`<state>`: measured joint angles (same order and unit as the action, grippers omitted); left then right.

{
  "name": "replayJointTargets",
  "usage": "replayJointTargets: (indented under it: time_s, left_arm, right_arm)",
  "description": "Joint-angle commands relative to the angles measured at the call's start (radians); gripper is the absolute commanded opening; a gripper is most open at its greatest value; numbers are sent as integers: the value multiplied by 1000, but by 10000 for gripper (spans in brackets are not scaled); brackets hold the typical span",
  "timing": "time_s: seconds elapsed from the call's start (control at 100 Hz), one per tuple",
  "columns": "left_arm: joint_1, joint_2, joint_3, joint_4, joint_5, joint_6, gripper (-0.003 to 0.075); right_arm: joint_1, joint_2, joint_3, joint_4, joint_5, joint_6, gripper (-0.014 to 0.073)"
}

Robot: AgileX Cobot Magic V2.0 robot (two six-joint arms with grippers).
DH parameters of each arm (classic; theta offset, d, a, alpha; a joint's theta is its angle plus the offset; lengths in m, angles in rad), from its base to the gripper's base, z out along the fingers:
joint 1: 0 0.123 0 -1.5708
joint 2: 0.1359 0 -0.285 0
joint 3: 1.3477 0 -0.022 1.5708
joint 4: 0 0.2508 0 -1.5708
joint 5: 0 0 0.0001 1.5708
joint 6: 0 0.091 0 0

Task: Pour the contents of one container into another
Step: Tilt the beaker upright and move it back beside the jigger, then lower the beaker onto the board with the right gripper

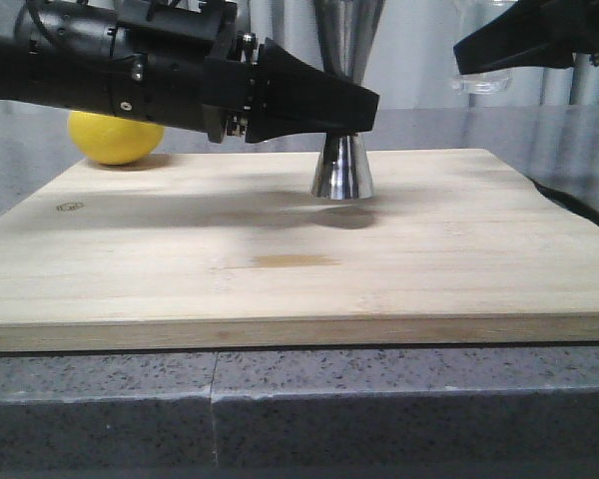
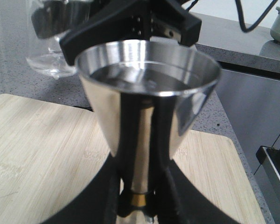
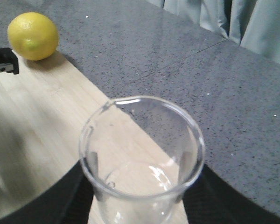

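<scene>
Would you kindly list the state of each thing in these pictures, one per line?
Jigger: upright just above the board, clear liquid in its top cup, gripped at the waist.
Beaker: held up off the board, upright, looks empty.
Left hand: shut on the jigger.
Right hand: shut on the beaker.
Lemon: resting at the board's far left corner, whole.
Board: flat on the counter, one small darker patch on it.
</scene>
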<state>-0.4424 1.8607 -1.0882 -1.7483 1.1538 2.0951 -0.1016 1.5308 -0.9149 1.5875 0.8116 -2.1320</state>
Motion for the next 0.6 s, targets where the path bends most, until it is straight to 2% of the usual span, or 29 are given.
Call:
replayJointTargets:
  time_s: [0.0,0.21,0.5,0.59]
  left_arm:
    - [-4,-55,-29,-74,95,-7,-19]
    - [-4,-55,-29,-74,95,-7,-19]
    - [-4,-55,-29,-74,95,-7,-19]
    - [-4,-55,-29,-74,95,-7,-19]
  right_arm:
    - [-7,-14,-16,65,86,-30,204]
    - [-7,7,43,44,157,-30,204]
    - [-7,7,146,26,158,-37,204]
    - [-7,7,150,-25,162,-37,204]
